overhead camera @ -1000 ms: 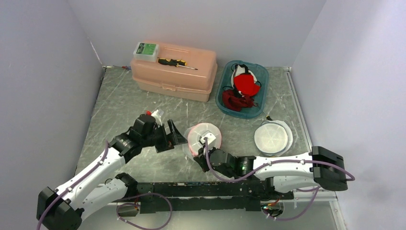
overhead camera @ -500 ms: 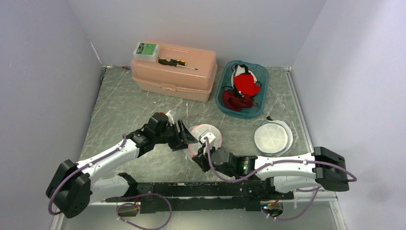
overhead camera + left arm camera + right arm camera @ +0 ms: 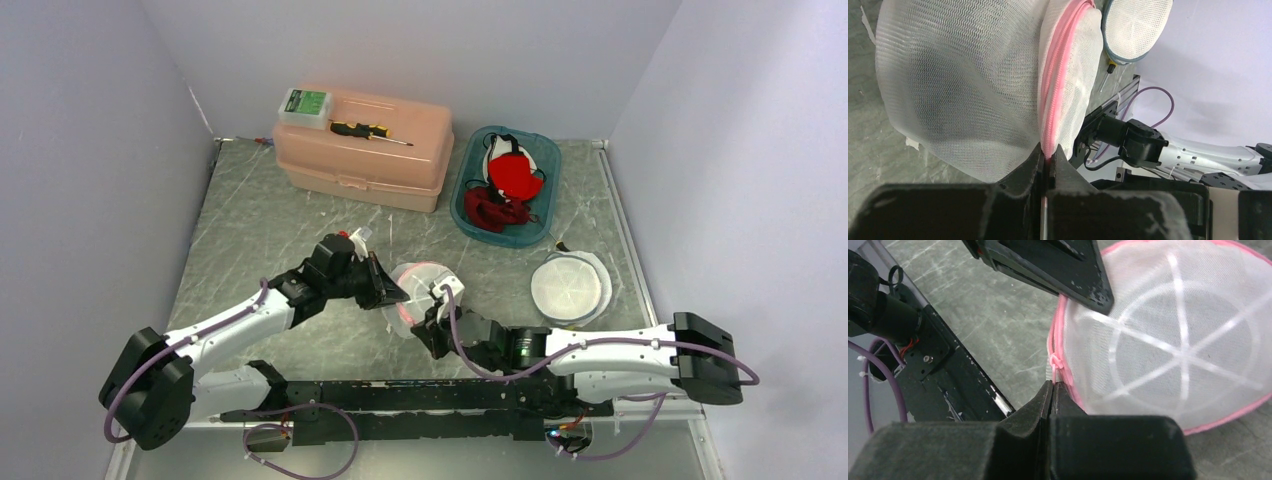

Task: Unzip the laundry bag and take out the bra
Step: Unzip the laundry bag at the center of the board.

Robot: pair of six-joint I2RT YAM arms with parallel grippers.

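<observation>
My laundry bag [image 3: 425,290] is white wavy mesh, with a pink zip band [image 3: 1053,115] and white ribs fanning out like spokes. My fingers [image 3: 1033,410] are black. Under the bag, the table [image 3: 250,230] is grey-green with pale marbled veins. Beyond the bag, the toolbox [image 3: 365,150] is salmon-pink.

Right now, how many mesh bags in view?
2. The pink bag sits at center, pinched by the left gripper and right gripper. The second bag lies flat to its right, untouched. Clothes in the bin could hide another.
</observation>
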